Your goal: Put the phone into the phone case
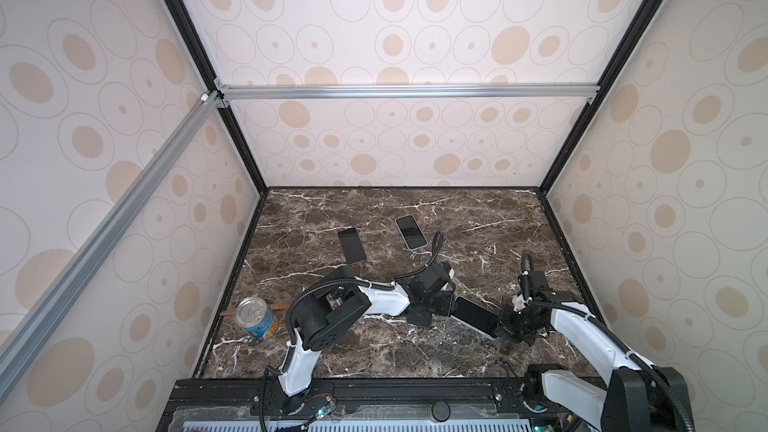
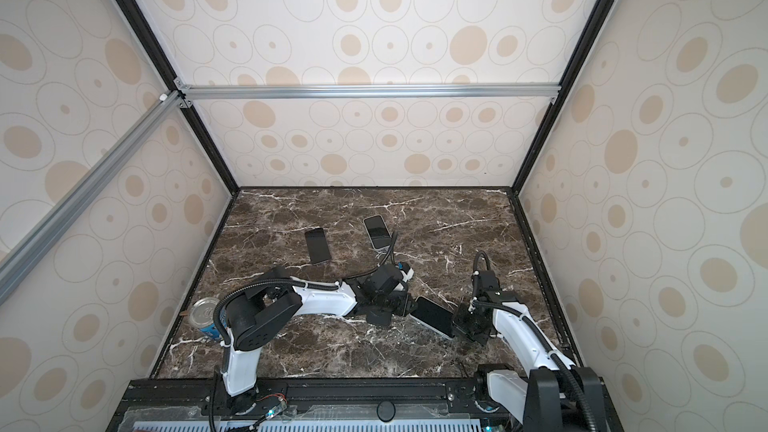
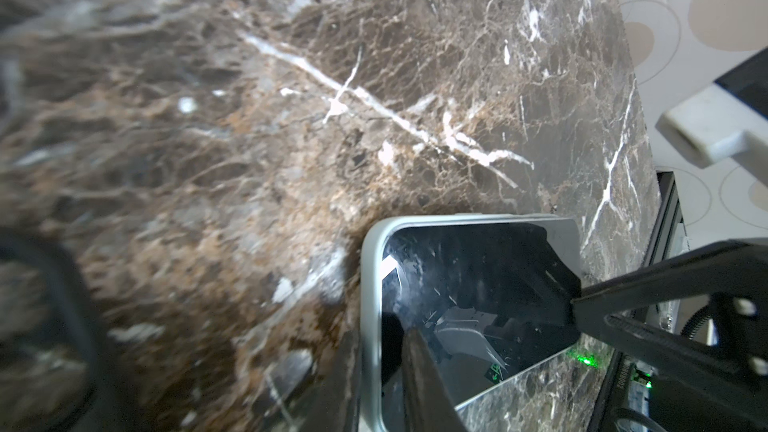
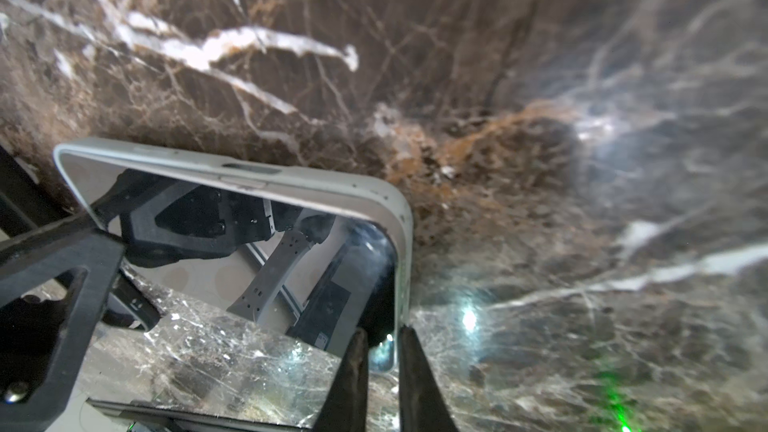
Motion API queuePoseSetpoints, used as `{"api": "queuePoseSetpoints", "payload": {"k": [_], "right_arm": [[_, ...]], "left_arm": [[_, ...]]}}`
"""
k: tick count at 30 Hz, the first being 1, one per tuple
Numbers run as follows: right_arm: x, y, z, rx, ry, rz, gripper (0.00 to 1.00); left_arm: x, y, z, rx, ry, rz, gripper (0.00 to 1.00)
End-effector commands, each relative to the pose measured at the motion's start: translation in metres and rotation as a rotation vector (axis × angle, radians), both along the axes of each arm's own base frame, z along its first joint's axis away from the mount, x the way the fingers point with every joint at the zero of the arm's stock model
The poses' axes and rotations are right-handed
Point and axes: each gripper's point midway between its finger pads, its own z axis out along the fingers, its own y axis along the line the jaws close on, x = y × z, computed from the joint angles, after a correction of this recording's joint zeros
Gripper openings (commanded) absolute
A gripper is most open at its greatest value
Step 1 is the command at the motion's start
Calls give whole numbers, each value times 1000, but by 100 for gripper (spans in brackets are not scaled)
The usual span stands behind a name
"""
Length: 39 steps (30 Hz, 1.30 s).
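The phone [image 1: 476, 317] [image 2: 434, 317] has a glossy black screen and hangs tilted just above the marble, near the front middle, between both grippers. A pale grey rim with a side-button cutout, which looks like the phone case [image 4: 232, 168] [image 3: 372, 268], frames the screen. My left gripper [image 1: 451, 305] [image 2: 409, 307] [image 3: 376, 351] is shut on the rim at one end, one finger outside it and one on the glass. My right gripper [image 1: 500, 324] [image 2: 457, 320] [image 4: 383, 332] is shut on the rim at the opposite end, by a corner.
Two more phones lie flat further back: a dark one [image 1: 352, 246] [image 2: 318, 245] and a white-rimmed one [image 1: 410, 232] [image 2: 377, 231]. A tin can [image 1: 255, 317] [image 2: 205, 317] stands at the front left by the wall. Patterned enclosure walls close in three sides.
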Motion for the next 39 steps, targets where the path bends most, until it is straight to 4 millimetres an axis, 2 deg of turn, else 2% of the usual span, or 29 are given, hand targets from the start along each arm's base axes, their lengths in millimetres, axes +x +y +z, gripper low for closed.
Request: {"api": "queuePoseSetpoints", "payload": {"k": [1,11,18,27,34,39], "right_arm": [[19,4,-7,14,-57,19,16],[42,12,-11,50,-65,41,15],[46,16,-15,35,-61,71,16],[56,32,-18,28,-65,136,17],[46,18,-12,-60,-57,145,21],[36,9,-3,-105,-73,134,24]], "left_arm": [[-14,10,-10,30,42,1,20],[-16,26,-12,6,61,67,20],[-14,32,-12,-3,65,98,19],[-11,40,-6,-40,58,156,19],[-9,51,-7,-37,52,193,18],[-9,51,-8,-41,56,191,18]]}}
